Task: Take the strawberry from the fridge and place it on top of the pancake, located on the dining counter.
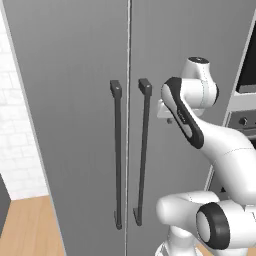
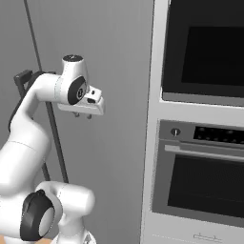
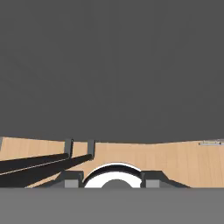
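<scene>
White brick wall, wood floor, built-in ovens

From behind the arm on its left, we look close at the fridge doors and their two dark handles. From the right, we face the same grey door, plus the built-in oven beside it. Our hand camera looks down the door face toward the wood floor.

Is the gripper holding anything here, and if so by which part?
Nothing is held. The gripper hangs in front of the closed fridge, pointing down, clear of the right door handle, with nothing between its fingers.
</scene>
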Available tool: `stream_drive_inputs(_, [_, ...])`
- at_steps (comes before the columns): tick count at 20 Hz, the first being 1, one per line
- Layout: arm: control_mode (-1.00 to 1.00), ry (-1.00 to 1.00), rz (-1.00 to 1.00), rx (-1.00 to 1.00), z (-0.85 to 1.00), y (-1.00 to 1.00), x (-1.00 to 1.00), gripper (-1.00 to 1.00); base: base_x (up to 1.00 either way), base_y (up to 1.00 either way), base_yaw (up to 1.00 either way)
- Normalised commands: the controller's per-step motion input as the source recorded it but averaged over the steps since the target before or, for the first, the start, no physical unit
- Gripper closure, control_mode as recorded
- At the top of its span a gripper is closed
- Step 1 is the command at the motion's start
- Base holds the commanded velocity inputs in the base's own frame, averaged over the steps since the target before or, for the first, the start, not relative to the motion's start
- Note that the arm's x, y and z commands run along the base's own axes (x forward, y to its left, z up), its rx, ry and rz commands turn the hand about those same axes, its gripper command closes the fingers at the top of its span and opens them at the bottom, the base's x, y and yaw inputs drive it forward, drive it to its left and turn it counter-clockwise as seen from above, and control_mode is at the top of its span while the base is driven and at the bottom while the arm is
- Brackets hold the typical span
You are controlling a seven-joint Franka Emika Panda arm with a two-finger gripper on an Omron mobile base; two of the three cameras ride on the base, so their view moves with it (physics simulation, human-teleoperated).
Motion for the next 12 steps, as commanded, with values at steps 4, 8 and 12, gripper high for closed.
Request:
stream_drive_inputs(4, [1.0,0.0,0.0,0.0,0.0,0.0,-0.03,-1.0,-0.22,0.0,0.0])
stream_drive_inputs(8, [1.0,0.0,0.0,0.0,0.0,0.0,0.0,-1.0,-0.55,0.27,0.0])
stream_drive_inputs(12, [1.0,0.0,0.0,0.0,0.0,0.0,0.0,-1.0,-0.17,0.65,-0.02])
